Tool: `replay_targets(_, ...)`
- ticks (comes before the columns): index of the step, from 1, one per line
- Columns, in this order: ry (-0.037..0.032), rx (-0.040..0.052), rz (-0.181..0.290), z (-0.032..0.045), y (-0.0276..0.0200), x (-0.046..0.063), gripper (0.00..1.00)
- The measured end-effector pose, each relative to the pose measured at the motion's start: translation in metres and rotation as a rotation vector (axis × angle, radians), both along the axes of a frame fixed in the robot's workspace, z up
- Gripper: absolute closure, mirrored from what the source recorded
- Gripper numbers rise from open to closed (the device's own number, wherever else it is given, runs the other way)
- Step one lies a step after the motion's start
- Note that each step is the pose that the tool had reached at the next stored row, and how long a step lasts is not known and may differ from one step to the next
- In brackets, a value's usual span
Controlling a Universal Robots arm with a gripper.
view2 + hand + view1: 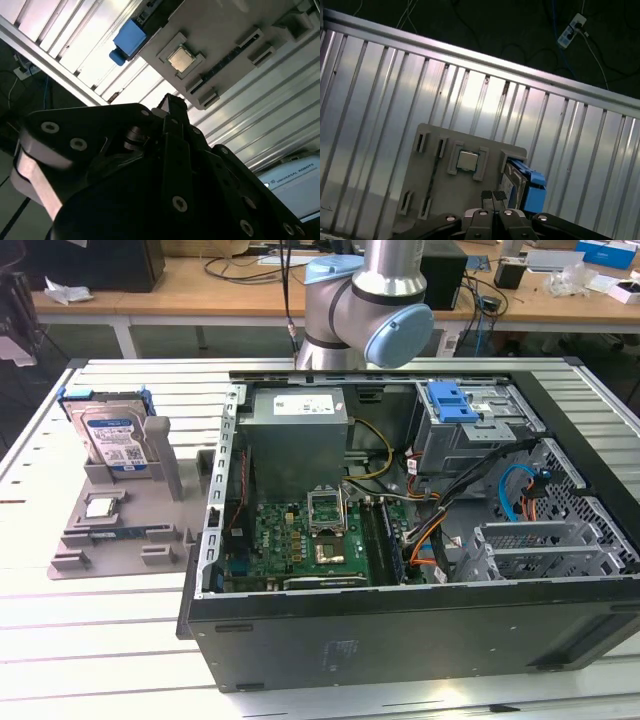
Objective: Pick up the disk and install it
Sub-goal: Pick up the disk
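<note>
Quick headcount: one disk (pixel 112 435) and one small square CPU chip (pixel 100 506), both on one grey holder tray (pixel 120 550), which sits toward the edge of the table (pixel 100 660) on the exterior view's left. One open PC case (pixel 400 640), and inside it one green motherboard (pixel 290 540), one grey power supply (pixel 297 440) and one drive cage (pixel 470 440) with one blue latch (pixel 450 400). One robot arm (pixel 370 300).

Arm (pixel 368 302) at top centre of the exterior view: grey joints, blue end cap. Gripper (pixel 493 196) (pixel 172 106) seen in both wrist views, fingertips closed against each other.
</note>
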State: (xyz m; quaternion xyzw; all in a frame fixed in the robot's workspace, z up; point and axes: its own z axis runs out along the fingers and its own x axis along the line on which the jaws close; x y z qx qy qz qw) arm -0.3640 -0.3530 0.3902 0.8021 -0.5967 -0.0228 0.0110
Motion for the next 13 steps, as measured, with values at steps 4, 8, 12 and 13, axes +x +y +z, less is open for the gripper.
replay_targets(4, 0.0001, 0.0, 0.067, 0.0, 0.0, 0.0, 0.89)
replay_targets(8, 0.0, 0.0, 0.076, 0.0, 0.0, 0.0, 0.89)
replay_targets(12, 0.0, -0.0014, 0.041, 0.0, 0.0, 0.0, 0.89)
replay_targets(13, 0.0, -0.0016, 0.027, 0.0, 0.0001, 0.0, 0.89)
